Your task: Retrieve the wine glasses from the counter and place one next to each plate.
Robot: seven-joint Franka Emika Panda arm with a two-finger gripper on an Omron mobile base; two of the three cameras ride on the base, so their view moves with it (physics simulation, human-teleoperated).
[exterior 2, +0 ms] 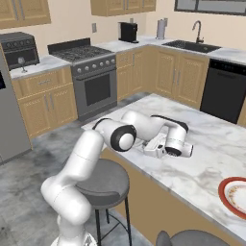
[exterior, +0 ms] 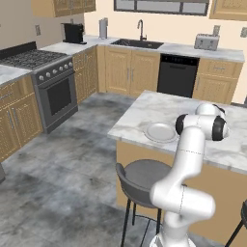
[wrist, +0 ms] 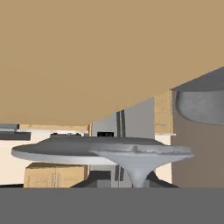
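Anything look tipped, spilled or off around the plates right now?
Nothing plainly wrong. The pale plate and red-rimmed plate lie flat on the island. The wine glass sits close beside the pale plate; whether it stands upright I cannot tell.

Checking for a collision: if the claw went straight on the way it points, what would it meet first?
Most likely the wine glass, its foot and stem dead ahead; the pale plate lies beyond, though depth is unclear.
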